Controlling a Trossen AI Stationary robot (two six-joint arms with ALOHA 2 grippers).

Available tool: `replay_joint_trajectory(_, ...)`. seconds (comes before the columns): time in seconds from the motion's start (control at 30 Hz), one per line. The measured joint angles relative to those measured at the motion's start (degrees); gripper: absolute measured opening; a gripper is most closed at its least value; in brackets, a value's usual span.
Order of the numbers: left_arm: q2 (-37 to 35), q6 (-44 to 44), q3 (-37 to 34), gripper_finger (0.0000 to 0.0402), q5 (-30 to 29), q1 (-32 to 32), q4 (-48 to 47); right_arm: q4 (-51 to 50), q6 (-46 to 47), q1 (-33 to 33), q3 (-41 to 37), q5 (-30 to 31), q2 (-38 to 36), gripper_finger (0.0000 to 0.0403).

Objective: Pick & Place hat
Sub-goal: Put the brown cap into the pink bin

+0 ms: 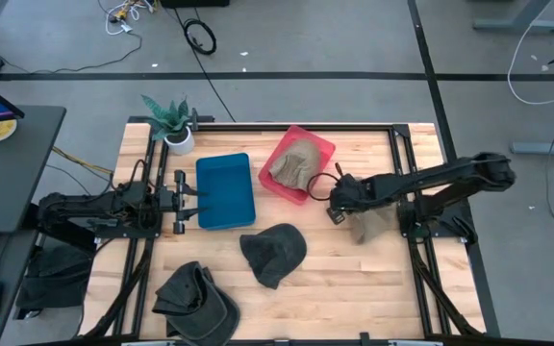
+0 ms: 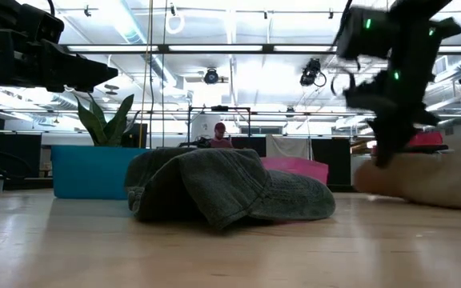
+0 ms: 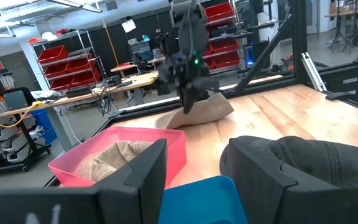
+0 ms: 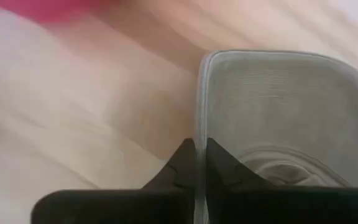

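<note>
Four hats show in the high view, and the one in hand is the tan hat (image 1: 366, 227) lying on the table (image 1: 354, 279) right of centre, just beside the right gripper (image 1: 338, 204). The right wrist view shows its fingers (image 4: 219, 165) pressed together on the hat's thin brim edge (image 4: 199, 124), so the grip is a pinch on that rim. I judge the hat light and floppy: the crown will sag and swing when lifted, and the stiffer brim is the sound place to hold. Up and to the left of it sits the pink bin (image 1: 321, 146), already holding another tan hat (image 1: 294, 165). A dark grey hat (image 1: 273, 253) lies at centre, a black hat (image 1: 195, 300) at lower left. The blue bin (image 1: 225, 189) sits left of centre, and the left gripper (image 1: 195, 197) waits at its edge, fingers spread. A potted plant (image 1: 169, 122) stands at upper left.
</note>
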Motion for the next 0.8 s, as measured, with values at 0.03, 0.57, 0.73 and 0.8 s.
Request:
replay_joint_trajectory(0.03, 0.0, 0.0, 0.0, 0.0177, 0.0, 0.0, 0.0, 2.2, -1.1, 0.6, 0.0, 1.3, -1.4, 0.0009)
replay_joint_trajectory(0.57, 0.0, 0.0, 0.0, 0.0177, 0.0, 0.0, 0.0, 46.9, -39.7, 10.2, -0.1, 16.1, -9.6, 0.0009)
replay_joint_trajectory(0.73, 0.0, 0.0, 0.0, 0.0177, 0.0, 0.0, 0.0, 75.4, -51.9, 10.2, -7.7, 15.4, -9.1, 0.0009)
replay_joint_trajectory(0.8, 0.0, 0.0, 0.0, 0.0177, 0.0, 0.0, 0.0, 88.4, -54.5, 9.4, -13.1, 13.0, -9.1, 0.0009)
